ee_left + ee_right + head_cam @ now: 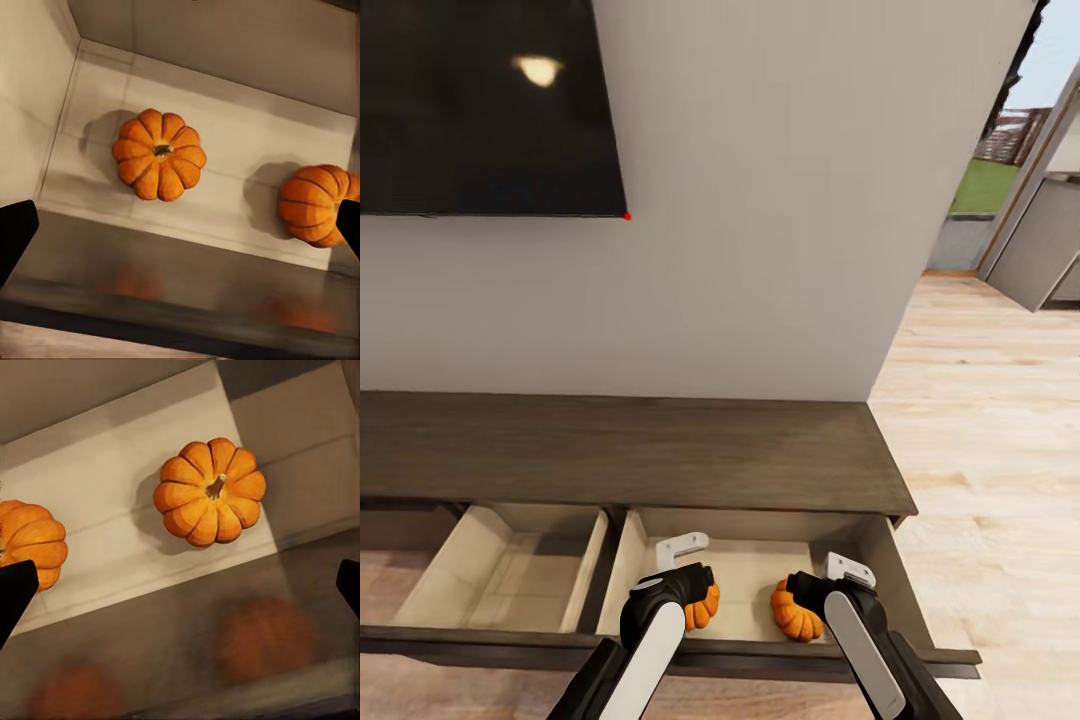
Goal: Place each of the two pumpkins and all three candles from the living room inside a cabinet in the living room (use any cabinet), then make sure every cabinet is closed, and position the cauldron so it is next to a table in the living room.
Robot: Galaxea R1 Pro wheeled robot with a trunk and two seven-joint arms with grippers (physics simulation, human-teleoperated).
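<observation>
The dark-brown cabinet [630, 450] stands against the wall with two drawers pulled out. Both orange pumpkins lie on the pale floor of the right-hand drawer [882, 560], a hand's width apart: one pumpkin [703, 606] [159, 154] on the left, the other pumpkin [796, 612] [210, 491] on the right. My left gripper [685, 562] [181, 229] hovers open above the left one, touching nothing. Over the right one, my right gripper [842, 575] [181, 589] is open too, its dark fingertips [15, 594] spread wide. No candles or cauldron are in sight.
The left-hand drawer [510, 575] is open with pale bare insides. A dark TV screen [480, 100] hangs on the wall above the cabinet. Light wood floor [990, 420] stretches to the right toward a glass doorway [1020, 170].
</observation>
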